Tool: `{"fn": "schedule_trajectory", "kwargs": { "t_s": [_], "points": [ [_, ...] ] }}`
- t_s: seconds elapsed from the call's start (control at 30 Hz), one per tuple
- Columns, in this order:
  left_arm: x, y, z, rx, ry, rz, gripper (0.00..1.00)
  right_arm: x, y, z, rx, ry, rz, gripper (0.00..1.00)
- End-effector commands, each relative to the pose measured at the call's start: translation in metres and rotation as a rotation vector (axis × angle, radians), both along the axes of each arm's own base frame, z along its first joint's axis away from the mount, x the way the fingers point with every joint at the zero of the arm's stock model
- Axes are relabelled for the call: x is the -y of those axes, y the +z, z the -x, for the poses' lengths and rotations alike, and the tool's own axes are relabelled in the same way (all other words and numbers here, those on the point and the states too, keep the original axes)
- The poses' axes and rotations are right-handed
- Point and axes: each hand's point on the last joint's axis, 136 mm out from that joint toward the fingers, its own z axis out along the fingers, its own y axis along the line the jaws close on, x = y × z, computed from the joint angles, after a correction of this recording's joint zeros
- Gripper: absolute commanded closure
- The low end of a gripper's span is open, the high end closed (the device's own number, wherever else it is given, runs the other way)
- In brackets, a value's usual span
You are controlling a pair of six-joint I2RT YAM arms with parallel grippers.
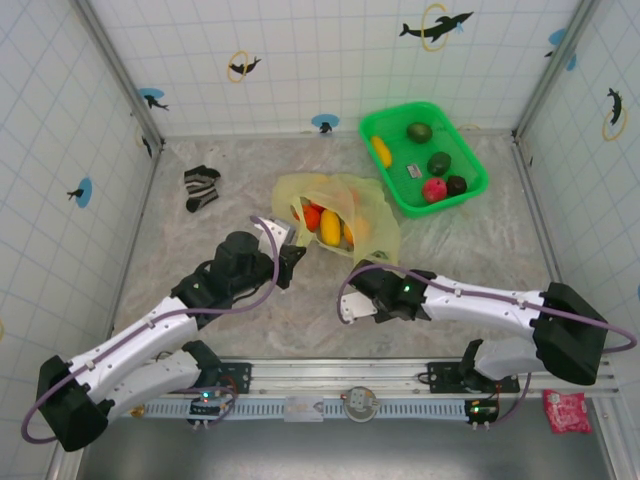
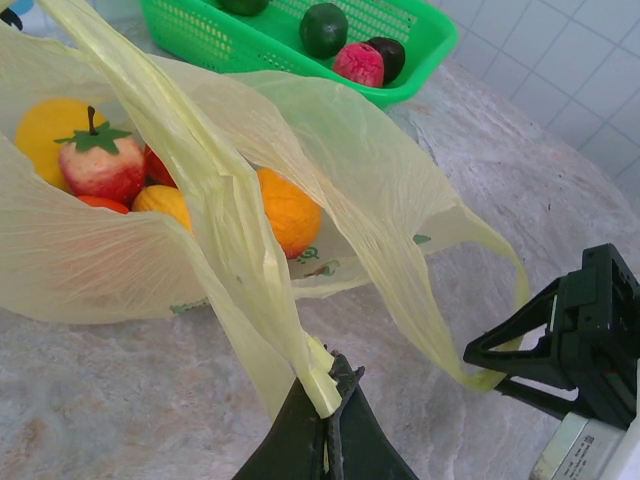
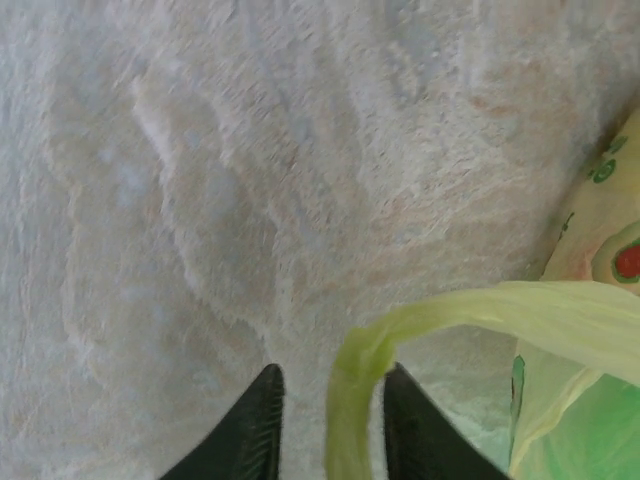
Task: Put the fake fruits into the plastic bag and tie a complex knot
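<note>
**rig_op:** Two handles, two grippers, that's where I'm at. My left gripper (image 2: 328, 385) is clamped shut on the left handle (image 2: 245, 270) of the plastic bag (image 1: 365, 205), pinched right at the fingertips with the strip running taut up to the bag's mouth.

**benchfly:** And the right side?

**rig_op:** The right gripper (image 3: 330, 390) has the right handle (image 3: 470, 310) threaded between its fingers. The strip comes in from the bag's side and bends down through the gap. There's daylight beside it, so I'd call that one not clamped yet.

**benchfly:** Where's the bag relative to the arms?

**rig_op:** Middle of the worktop (image 1: 200, 300), just beyond both grippers, left one at its near-left corner, right one at its near-right. Both handles run from the mouth back toward me, roughly side by side. Some fake fruits (image 2: 290, 210) sit inside it, and five more lie in the green basket (image 1: 475, 165) far right.

**benchfly:** So what does the next move need?

**rig_op:** My guess: close the right on that strip, then cross the two. Thin film, could slip out.
</note>
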Motion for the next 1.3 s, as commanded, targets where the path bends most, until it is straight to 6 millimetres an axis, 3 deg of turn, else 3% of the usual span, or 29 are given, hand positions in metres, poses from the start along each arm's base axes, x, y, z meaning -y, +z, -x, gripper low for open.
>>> {"fn": "schedule_trajectory", "kwargs": {
  "t_s": [0.0, 0.1, 0.17, 0.3, 0.37, 0.43, 0.53, 0.67, 0.7, 0.73, 0.8, 0.9, 1.0, 1.1, 1.27],
  "points": [
    [0.002, 0.001, 0.002, 0.015, -0.019, 0.000, 1.00, -0.012, -0.006, 0.001, -0.019, 0.004, -0.091, 0.77],
    [0.001, 0.001, 0.003, 0.006, -0.016, 0.009, 1.00, -0.009, -0.006, -0.011, -0.013, -0.036, -0.130, 0.94],
    [0.001, 0.002, 0.004, 0.004, -0.015, 0.012, 1.00, -0.017, 0.008, -0.017, -0.017, -0.060, -0.198, 0.99],
    [0.000, 0.022, 0.001, 0.038, -0.001, 0.032, 1.00, -0.047, 0.088, -0.037, -0.055, -0.173, -0.585, 1.00],
    [0.001, 0.042, -0.005, 0.081, 0.014, 0.066, 1.00, -0.055, 0.135, -0.047, -0.082, -0.217, -0.812, 1.00],
    [0.007, 0.074, -0.014, 0.121, 0.002, 0.133, 1.00, -0.058, 0.186, -0.058, -0.128, -0.269, -1.059, 1.00],
    [0.009, 0.122, -0.032, 0.170, 0.015, 0.220, 1.00, -0.048, 0.257, -0.087, -0.108, -0.421, -1.340, 1.00],
    [-0.002, 0.172, -0.051, 0.230, 0.093, 0.341, 1.00, -0.029, 0.323, -0.114, -0.105, -0.563, -1.559, 1.00],
    [-0.004, 0.174, -0.055, 0.229, 0.109, 0.348, 1.00, -0.024, 0.337, -0.120, -0.093, -0.594, -1.599, 1.00],
    [-0.007, 0.197, -0.057, 0.260, 0.115, 0.380, 1.00, -0.018, 0.351, -0.126, -0.091, -0.631, -1.638, 1.00],
    [-0.008, 0.216, -0.057, 0.284, 0.110, 0.408, 1.00, -0.004, 0.373, -0.139, -0.086, -0.724, -1.706, 1.00],
    [-0.010, 0.240, -0.054, 0.313, 0.103, 0.442, 1.00, 0.004, 0.388, -0.146, -0.092, -0.791, -1.734, 1.00],
    [-0.011, 0.249, -0.053, 0.336, 0.099, 0.459, 1.00, 0.010, 0.389, -0.149, -0.068, -0.816, -1.738, 1.00],
    [-0.010, 0.240, -0.057, 0.320, 0.109, 0.438, 1.00, 0.020, 0.378, -0.155, -0.036, -0.872, -1.713, 1.00],
    [-0.006, 0.205, -0.062, 0.260, 0.108, 0.397, 1.00, 0.036, 0.340, -0.162, -0.008, -0.942, -1.656, 1.00]
  ]
}}
